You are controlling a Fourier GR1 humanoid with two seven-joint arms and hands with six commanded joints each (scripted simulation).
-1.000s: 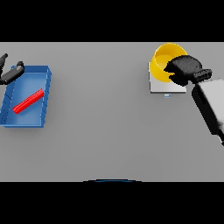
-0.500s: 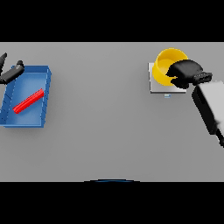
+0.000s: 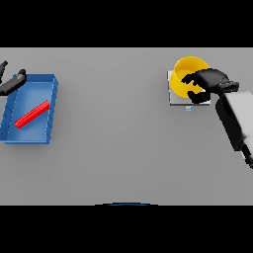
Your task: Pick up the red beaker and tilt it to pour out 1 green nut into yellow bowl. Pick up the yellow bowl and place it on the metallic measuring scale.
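We saw the round yellow bowl (image 3: pixel 187 69) resting on the flat metallic measuring scale (image 3: pixel 174 97) at the table's far right, with the dark right hand (image 3: pixel 207 83) over its near rim (fingers opened, letting go of it). The dark left hand (image 3: pixel 13 83) lay loose-fingered at the far left edge, beside the blue rectangular tray (image 3: pixel 48 116) holding the red beaker (image 3: pixel 32 114) on its side

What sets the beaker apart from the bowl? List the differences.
1. The beaker is red and long and thin; the bowl is yellow and round.
2. The beaker lies on its side in the blue tray at left; the bowl sits upright on the scale at right.
3. The right robot hand is letting go of the bowl; nothing touches the beaker.
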